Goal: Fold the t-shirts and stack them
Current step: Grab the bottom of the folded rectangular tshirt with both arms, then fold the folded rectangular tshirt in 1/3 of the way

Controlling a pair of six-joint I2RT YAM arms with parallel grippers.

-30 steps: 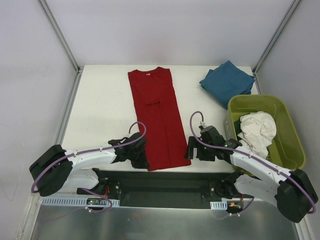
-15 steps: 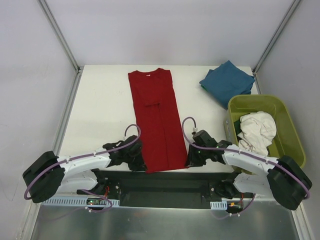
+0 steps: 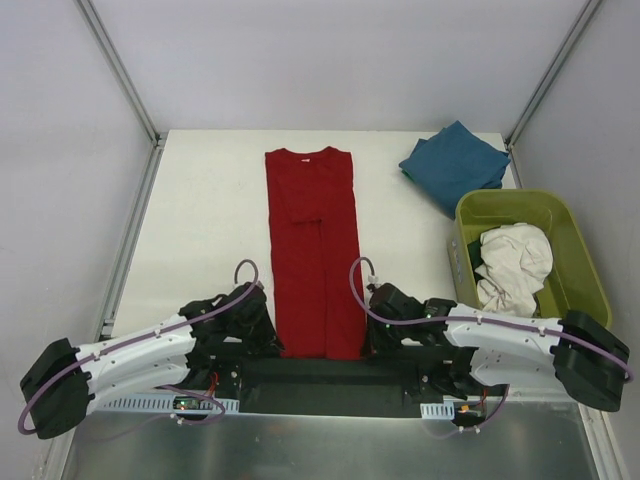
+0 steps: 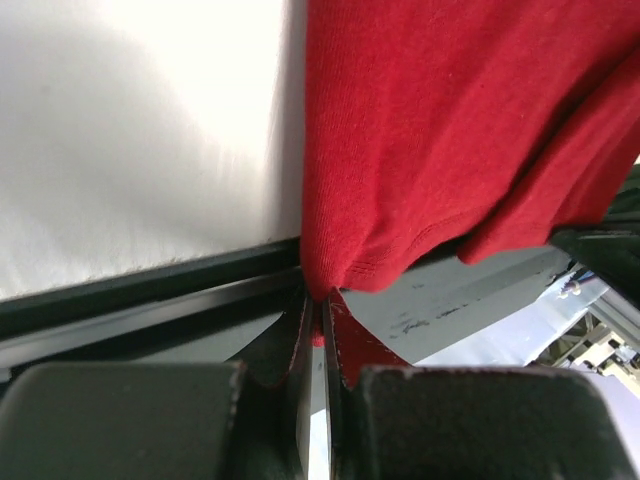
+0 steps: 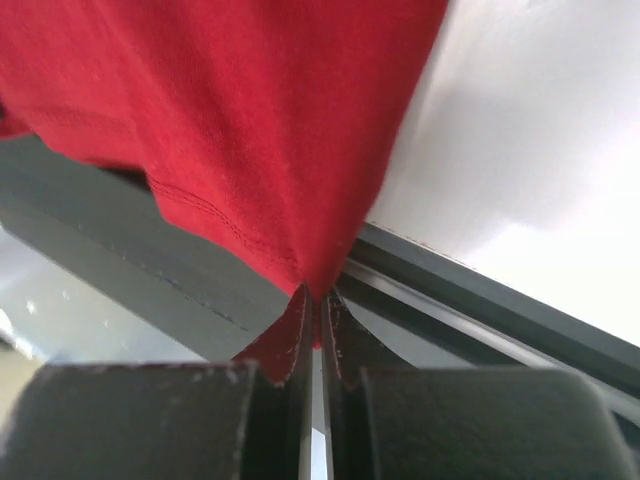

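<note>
found teal t-shirt [image 3: 455, 165] folded, white t-shirt [image 3: 513, 265] crumpled in tub [image 3: 585, 275]; clamped left gripper [image 4: 318, 302] and right gripper [image 5: 318, 298] on hem of lengthwise-folded red t-shirt [image 3: 314, 250].

Nothing can be read in any of the three views: no text, label, brand, number or sign. The marks on the small boards [image 3: 190, 404] at the arm bases are too small to make out.
</note>
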